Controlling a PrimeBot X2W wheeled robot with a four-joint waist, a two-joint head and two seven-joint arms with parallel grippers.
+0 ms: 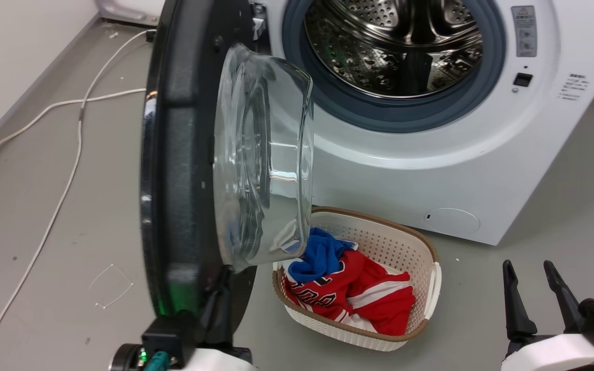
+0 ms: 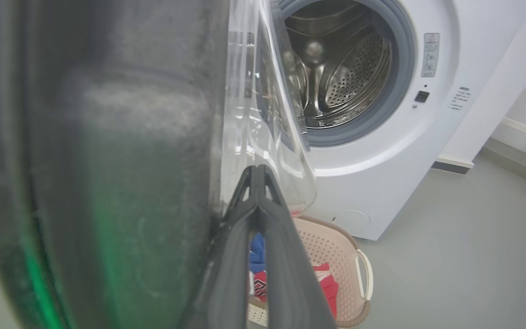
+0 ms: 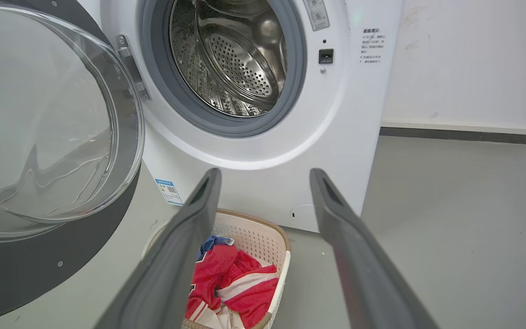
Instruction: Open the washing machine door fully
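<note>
The washing machine door (image 1: 178, 154) stands swung out roughly square to the machine's front, edge-on in the head view, its clear glass bowl (image 1: 263, 159) bulging to the right. My left gripper (image 1: 223, 281) is shut at the door's bottom edge, its fingers lying against the black inner face beside the bowl. In the left wrist view the door (image 2: 107, 160) looms at the left, and my left gripper (image 2: 258, 171) has its tips together with nothing between them. My right gripper (image 1: 528, 265) hangs open at the lower right, apart from the door (image 3: 39, 265); the same gripper (image 3: 265, 173) faces the machine.
The steel drum opening (image 1: 395, 46) with its grey rubber ring is uncovered. A cream laundry basket (image 1: 421, 242) holding red and blue clothes sits on the floor under the bowl. White cables (image 1: 78, 134) trail over the grey floor to the left, near a wall.
</note>
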